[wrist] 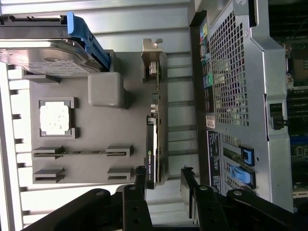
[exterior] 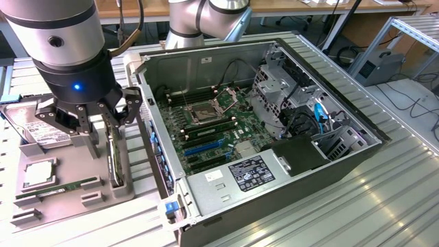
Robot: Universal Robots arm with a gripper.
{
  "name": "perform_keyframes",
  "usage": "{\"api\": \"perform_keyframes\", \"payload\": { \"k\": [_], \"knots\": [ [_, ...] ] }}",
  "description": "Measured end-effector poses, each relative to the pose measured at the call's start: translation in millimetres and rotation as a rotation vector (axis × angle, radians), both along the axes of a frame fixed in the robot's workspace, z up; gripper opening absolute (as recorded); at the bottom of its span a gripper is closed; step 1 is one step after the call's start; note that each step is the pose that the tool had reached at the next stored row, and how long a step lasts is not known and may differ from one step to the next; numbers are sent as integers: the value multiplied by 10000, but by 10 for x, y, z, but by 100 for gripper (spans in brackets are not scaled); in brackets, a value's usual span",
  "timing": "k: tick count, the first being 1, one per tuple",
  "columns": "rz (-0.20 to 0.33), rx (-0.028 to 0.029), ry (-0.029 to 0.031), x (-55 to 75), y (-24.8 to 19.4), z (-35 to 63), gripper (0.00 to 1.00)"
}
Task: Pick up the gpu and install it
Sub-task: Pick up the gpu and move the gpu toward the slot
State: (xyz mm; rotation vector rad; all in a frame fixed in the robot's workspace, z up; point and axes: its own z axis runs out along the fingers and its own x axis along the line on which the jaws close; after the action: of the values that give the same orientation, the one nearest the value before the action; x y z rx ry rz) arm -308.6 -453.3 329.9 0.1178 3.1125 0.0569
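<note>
The gpu [wrist: 153, 139] is a thin dark card with a silver end bracket. It stands on its edge in a slot of the grey holder tray [wrist: 96, 91], beside the open computer case [wrist: 240, 96]. In the exterior view the gpu [exterior: 117, 159] sits just below my gripper [exterior: 96, 135]. My gripper [wrist: 163, 174] hangs open over the card's near end. One fingertip [wrist: 140, 174] is close beside the card, and nothing is held between the fingers.
The grey holder tray [exterior: 69, 208] also carries a hard drive [exterior: 33, 126], a processor chip [exterior: 40, 172] and a memory stick [exterior: 58, 188]. The computer case [exterior: 274, 170] lies open on the exterior view's right, with its motherboard [exterior: 213, 134] and blue slot [exterior: 203, 147] exposed.
</note>
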Motion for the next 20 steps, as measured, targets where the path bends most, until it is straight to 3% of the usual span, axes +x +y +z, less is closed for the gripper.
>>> {"api": "perform_keyframes", "payload": {
  "k": [20],
  "knots": [
    [0,0,0,0,0,-53,42]
  ]
}}
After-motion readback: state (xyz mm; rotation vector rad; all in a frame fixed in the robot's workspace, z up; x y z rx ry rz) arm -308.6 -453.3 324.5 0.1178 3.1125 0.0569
